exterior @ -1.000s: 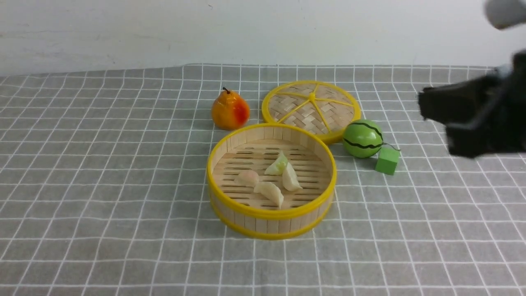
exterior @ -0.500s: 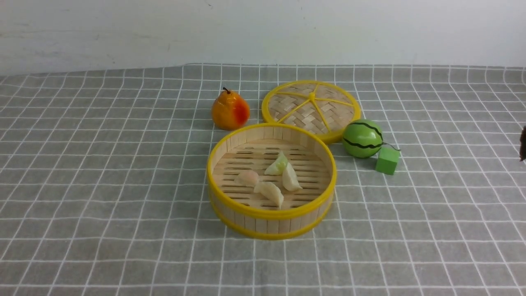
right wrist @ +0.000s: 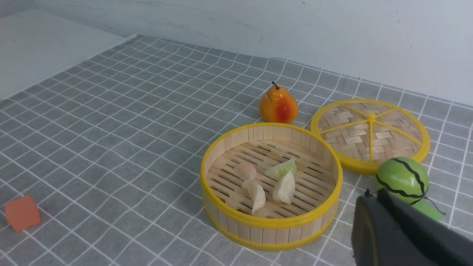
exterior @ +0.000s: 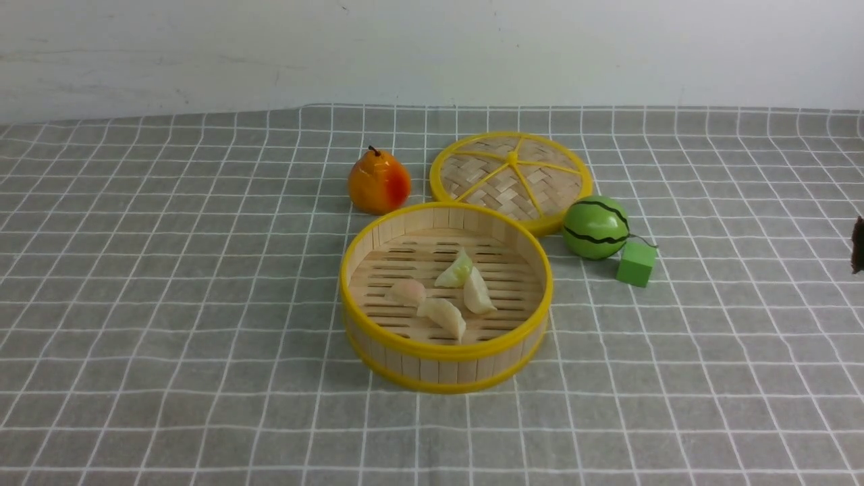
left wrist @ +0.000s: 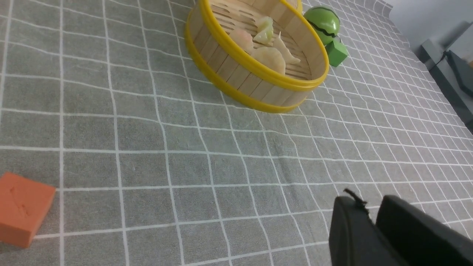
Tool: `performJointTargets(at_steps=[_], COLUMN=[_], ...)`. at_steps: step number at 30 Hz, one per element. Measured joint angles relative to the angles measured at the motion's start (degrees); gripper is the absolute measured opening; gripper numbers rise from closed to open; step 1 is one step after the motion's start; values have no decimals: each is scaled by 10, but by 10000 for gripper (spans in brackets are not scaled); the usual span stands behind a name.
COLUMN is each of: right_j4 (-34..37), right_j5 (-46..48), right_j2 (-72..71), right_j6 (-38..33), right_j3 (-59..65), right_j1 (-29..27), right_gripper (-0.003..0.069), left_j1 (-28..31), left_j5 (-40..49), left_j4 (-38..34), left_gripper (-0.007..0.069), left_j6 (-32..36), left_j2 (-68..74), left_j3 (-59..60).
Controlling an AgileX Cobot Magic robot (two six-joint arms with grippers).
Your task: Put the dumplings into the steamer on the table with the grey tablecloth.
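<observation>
A: Where do the dumplings (exterior: 445, 294) sit?

B: All four lie on the slatted floor of the steamer (exterior: 446, 362), bunched near its middle: the pale green one, the pinkish one and two cream ones. The steamer stands on the grey tablecloth (exterior: 169, 304) that drapes the table (exterior: 742, 405), its wall just in front of the woven lid (exterior: 511, 177).

A: What else is on the cloth?

B: A pear (exterior: 378, 181) behind the steamer beside the lid, a green striped ball (exterior: 596, 227) just beside a small green cube (exterior: 636, 262), and in the wrist views an orange block (left wrist: 22, 208) well apart from the rest.

A: What differs from a second ago?

B: The right arm filled the right side of the front view then; half a second ago only a dark sliver showed at the right edge, and that sliver (exterior: 858, 244) is all that shows now. Nothing on the cloth has moved.

A: And the grippers?

B: The right gripper (right wrist: 373, 201) has its jaws pressed together, holding nothing. The left gripper (left wrist: 371, 212) hangs over bare cloth with only a thin gap between its fingers; whether they are truly closed, I cannot tell from this angle. Nothing sits between them.
</observation>
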Motion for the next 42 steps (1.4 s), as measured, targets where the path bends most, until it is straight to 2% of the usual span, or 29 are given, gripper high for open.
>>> performJointTargets(at_steps=[6, 11, 14, 20, 23, 27, 33, 42], right_j4=[0, -29, -36, -40, -47, -63, -84, -95], right_j5=[1, -35, -73, -142, -165, -162, -136, -74], right_j2=[0, -33, -81, -215, -280, -335, -355, -355], right_j6=[0, 0, 0, 3, 26, 67, 100, 103], right_j3=[8, 80, 155, 304, 375, 430, 473, 469], right_j1=[0, -11, -55, -192, -268, -320, -332, -332], right_gripper=[-6, -5, -5, -5, -5, -4, -4, -4], left_j1=[0, 0, 0, 0, 0, 0, 0, 0], left_j5=[0, 0, 0, 0, 0, 0, 0, 0], left_j4=[0, 0, 0, 0, 0, 0, 0, 0], left_gripper=[110, 112, 116, 124, 127, 130, 130, 140], left_j6=[0, 0, 0, 0, 0, 0, 0, 0], left_j2=[0, 0, 0, 0, 0, 0, 0, 0], left_j3=[0, 0, 0, 0, 0, 0, 0, 0])
